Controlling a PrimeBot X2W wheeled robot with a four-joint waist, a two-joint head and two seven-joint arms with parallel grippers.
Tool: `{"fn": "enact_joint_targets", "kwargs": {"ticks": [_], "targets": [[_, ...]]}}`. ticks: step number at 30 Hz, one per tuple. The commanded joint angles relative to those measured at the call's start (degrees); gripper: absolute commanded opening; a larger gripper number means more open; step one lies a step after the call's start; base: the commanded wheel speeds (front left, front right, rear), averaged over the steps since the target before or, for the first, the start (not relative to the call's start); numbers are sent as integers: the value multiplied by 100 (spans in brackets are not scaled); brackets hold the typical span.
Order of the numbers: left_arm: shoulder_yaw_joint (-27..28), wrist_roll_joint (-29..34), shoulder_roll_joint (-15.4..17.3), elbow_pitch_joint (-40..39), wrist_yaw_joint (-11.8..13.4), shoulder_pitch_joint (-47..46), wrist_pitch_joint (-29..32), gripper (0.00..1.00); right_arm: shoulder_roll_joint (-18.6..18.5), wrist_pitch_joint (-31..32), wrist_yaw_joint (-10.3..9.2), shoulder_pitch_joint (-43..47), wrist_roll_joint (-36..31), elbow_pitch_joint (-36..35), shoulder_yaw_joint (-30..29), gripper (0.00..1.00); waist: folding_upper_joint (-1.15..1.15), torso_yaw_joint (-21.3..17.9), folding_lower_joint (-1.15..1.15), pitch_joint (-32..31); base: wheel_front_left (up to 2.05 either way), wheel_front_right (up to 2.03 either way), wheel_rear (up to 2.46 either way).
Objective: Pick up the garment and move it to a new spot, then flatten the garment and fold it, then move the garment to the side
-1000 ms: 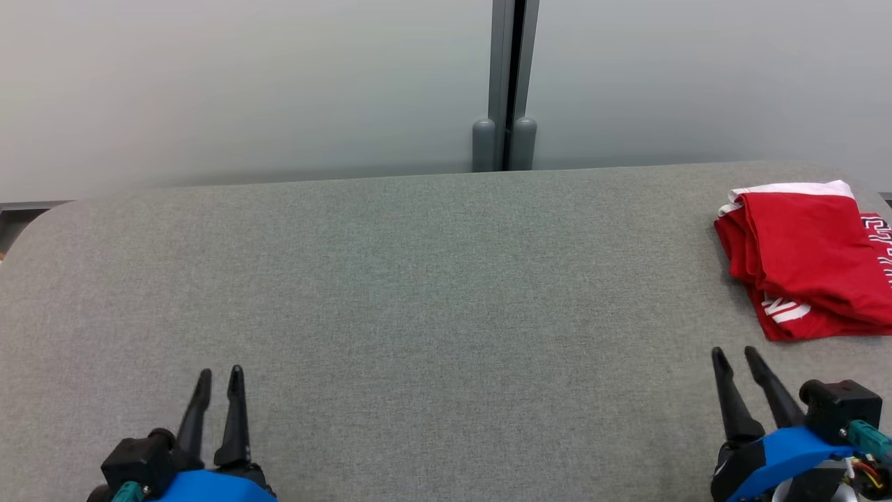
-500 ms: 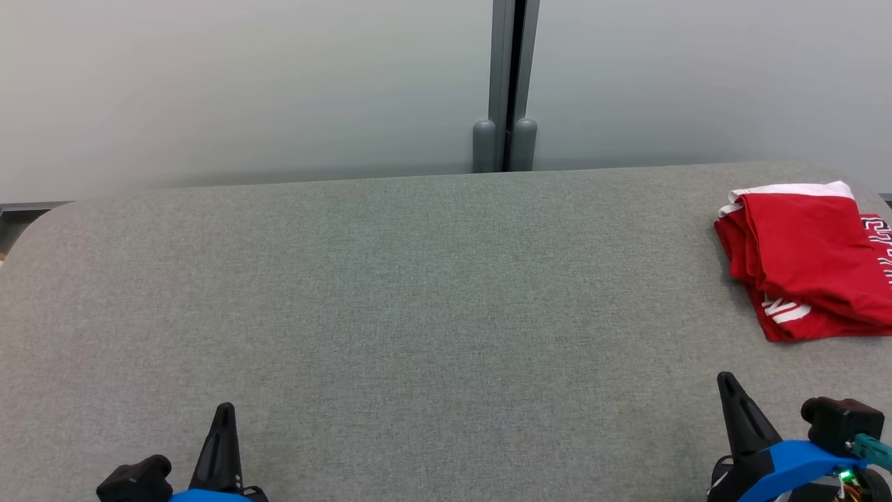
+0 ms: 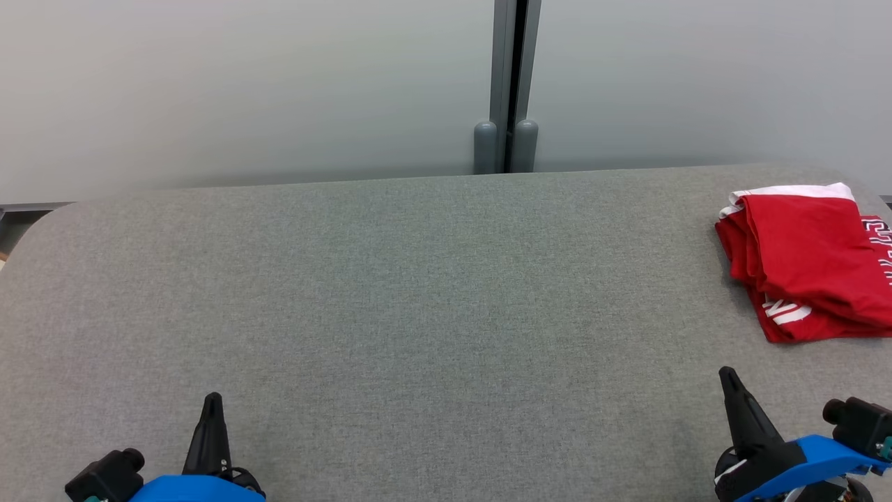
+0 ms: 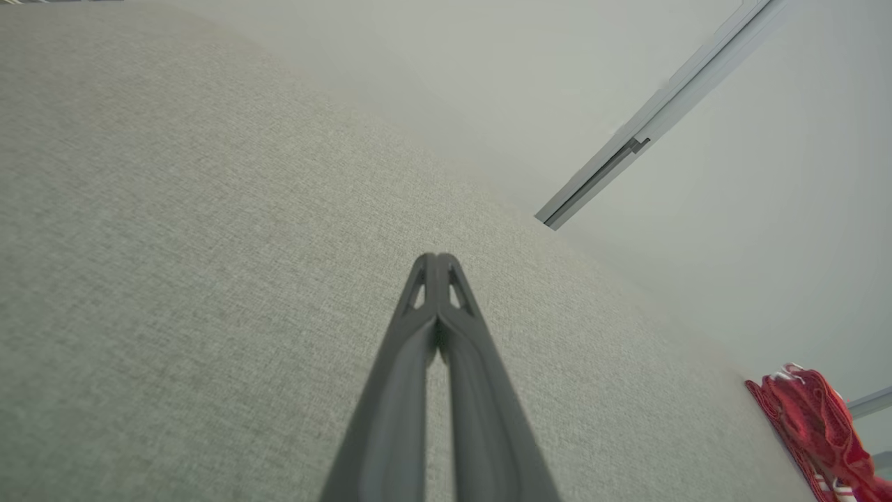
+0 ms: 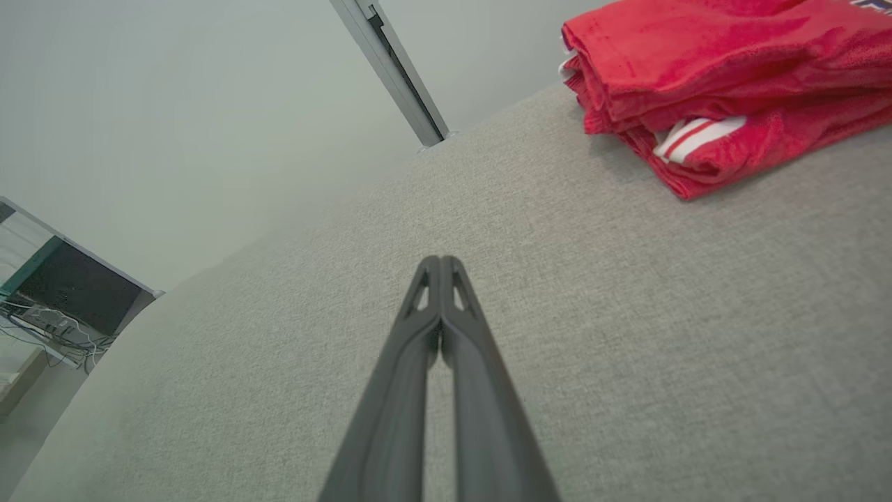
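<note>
A red garment [image 3: 808, 261] with white trim and lettering lies folded at the far right of the grey fabric surface [image 3: 418, 293]. It also appears at the top right of the right wrist view as the garment [image 5: 725, 84], and small at the lower right of the left wrist view as the garment [image 4: 812, 418]. My left gripper [image 3: 211, 401] sits shut at the lower left, holding nothing. My right gripper [image 3: 728, 376] sits shut at the lower right, a little below the garment and apart from it. In both wrist views the fingertips press together, left gripper [image 4: 437, 259] and right gripper [image 5: 439, 261].
A pale wall with a grey vertical post [image 3: 506, 84] stands behind the surface. The surface's rounded left corner [image 3: 42, 223] shows at the far left. A dark screen and cables [image 5: 63, 307] lie beyond that left end in the right wrist view.
Both grippers have gone from open to shut. Both have drawn back toward the bottom edge of the head view. The garment has not moved.
</note>
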Motion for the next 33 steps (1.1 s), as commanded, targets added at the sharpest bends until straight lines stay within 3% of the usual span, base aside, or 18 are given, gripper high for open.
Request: {"fn": "enact_joint_targets", "kwargs": {"ticks": [1, 33], "targets": [[52, -193, 14, -109, -20, -190, 43, 0, -25, 9, 1, -176, 230, -62, -12, 0, 0, 1, -1, -2, 0, 0, 0], [355, -2366, -89, -325, -64, -425, 672, 0, -39, 156, 2, -392, 2765, 88, -25, 0, 0, 26, -1, -40, 0, 0, 0]]}}
